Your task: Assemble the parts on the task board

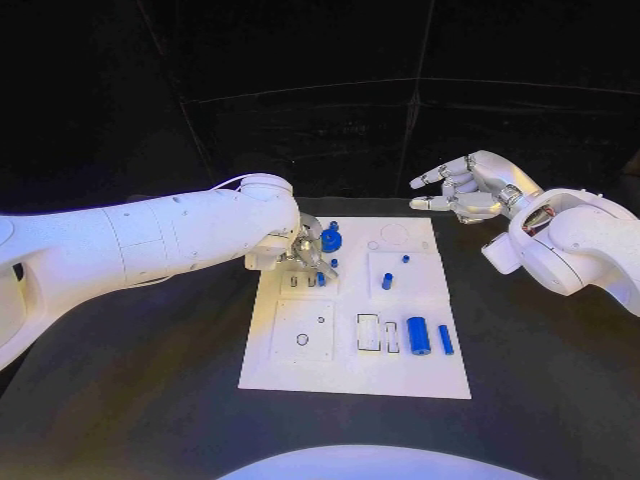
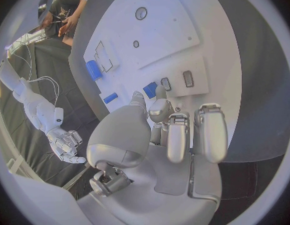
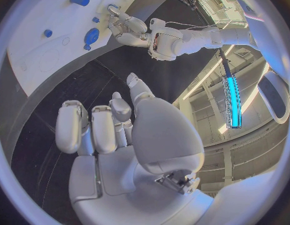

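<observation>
The white task board [image 1: 352, 362] lies in the middle of the black table. My left hand [image 1: 299, 256] hangs over its far left part, beside two small slots [image 2: 188, 78]. Its thumb and a fingertip [image 2: 160, 92] hover above a small blue part [image 2: 150, 89] on the board's surface. A round blue part [image 1: 330, 240] stands just beyond that hand. A blue peg [image 1: 387, 281] stands mid-board, while a blue cylinder [image 1: 418, 335] and a thin blue bar [image 1: 446, 339] lie on the near right. My right hand [image 1: 464, 188] floats past the board's far right corner, fingers spread and holding nothing.
Empty rectangular outlines [image 1: 368, 332] sit left of the blue cylinder, and a square plate with a round hole [image 1: 303, 338] covers the board's near left. A tiny blue stud [image 1: 404, 259] stands on the far right quarter. Black table [image 1: 147, 380] surrounds the board.
</observation>
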You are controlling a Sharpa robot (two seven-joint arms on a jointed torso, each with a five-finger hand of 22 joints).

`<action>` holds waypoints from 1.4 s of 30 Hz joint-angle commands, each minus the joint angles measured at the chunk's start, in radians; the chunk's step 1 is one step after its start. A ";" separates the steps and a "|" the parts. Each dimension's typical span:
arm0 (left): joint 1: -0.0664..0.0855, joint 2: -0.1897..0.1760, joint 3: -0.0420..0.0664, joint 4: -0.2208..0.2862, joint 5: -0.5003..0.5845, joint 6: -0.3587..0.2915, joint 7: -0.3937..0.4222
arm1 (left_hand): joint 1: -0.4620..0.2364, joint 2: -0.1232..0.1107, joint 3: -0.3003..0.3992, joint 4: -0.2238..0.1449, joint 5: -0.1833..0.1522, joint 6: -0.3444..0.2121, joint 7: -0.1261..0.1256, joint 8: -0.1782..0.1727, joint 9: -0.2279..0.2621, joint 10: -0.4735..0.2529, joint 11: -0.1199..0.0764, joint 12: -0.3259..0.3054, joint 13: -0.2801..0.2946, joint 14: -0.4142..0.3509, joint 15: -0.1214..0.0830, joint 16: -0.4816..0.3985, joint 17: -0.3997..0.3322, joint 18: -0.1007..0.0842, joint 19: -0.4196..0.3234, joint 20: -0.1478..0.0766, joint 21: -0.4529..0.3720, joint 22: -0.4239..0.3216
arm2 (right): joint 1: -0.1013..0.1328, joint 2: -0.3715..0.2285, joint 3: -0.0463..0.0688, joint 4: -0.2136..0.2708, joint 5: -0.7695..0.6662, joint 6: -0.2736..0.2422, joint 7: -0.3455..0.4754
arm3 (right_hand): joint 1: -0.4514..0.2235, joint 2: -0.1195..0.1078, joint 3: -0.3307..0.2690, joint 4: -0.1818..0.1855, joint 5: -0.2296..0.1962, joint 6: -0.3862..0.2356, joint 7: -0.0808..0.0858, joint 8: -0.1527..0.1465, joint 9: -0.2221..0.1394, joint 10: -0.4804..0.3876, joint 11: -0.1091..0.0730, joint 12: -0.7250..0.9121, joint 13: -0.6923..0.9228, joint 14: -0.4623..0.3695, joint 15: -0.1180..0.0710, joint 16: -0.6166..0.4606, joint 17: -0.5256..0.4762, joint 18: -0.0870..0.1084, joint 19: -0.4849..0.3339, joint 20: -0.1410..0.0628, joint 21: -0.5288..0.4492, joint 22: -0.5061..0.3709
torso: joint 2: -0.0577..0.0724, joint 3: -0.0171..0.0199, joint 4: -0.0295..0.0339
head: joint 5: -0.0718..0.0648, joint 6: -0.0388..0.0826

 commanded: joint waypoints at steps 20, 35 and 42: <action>0.000 -0.009 0.000 0.013 0.042 -0.035 -0.002 | 0.247 0.072 0.262 -0.193 0.068 -0.053 0.001 -0.026 0.020 -0.028 -0.005 -0.020 -0.023 0.104 -0.008 0.003 0.263 -0.016 0.004 -0.004 -0.009 -0.010 | 0.002 0.010 0.000 -0.008 0.002 0.020 -0.003 | 0.018 0.003 -0.007 -0.004 0.011 0.003 -0.001 0.006 -0.002 -0.002 -0.006 -0.005 -0.003 0.023 -0.006 -0.005 -0.001 0.019 -0.006 0.001 -0.008 -0.003 | 0.001 0.0002 0.0002 | -0.001 -0.008; 0.000 -0.103 0.000 0.100 0.178 -0.188 0.021 | 0.012 -0.124 0.831 -0.255 0.067 -0.044 0.007 -0.004 0.082 -0.014 0.003 -0.018 -0.040 0.104 0.001 0.003 0.263 -0.014 0.002 0.007 -0.020 -0.014 | 0.002 0.015 0.000 -0.019 0.002 0.031 -0.008 | 0.018 0.003 -0.008 -0.004 0.013 0.002 -0.001 0.007 -0.002 -0.002 -0.006 -0.005 -0.003 0.023 -0.006 -0.006 -0.002 0.019 -0.007 0.001 -0.009 -0.004 | 0.000 0.0006 0.0027 | 0.000 -0.014; -0.010 -0.162 -0.001 0.168 0.166 -0.312 0.041 | -0.002 -0.136 0.855 -0.262 0.065 -0.042 0.005 0.003 0.091 -0.007 0.001 -0.010 -0.035 0.104 0.000 0.003 0.263 -0.015 0.004 0.006 -0.019 -0.010 | 0.002 0.015 0.000 -0.022 0.002 0.034 -0.008 | 0.017 0.003 -0.009 -0.003 0.014 0.002 -0.001 0.007 -0.002 -0.002 -0.006 -0.005 -0.003 0.023 -0.006 -0.007 -0.003 0.019 -0.007 0.001 -0.009 -0.005 | 0.000 0.0013 0.0044 | 0.005 -0.017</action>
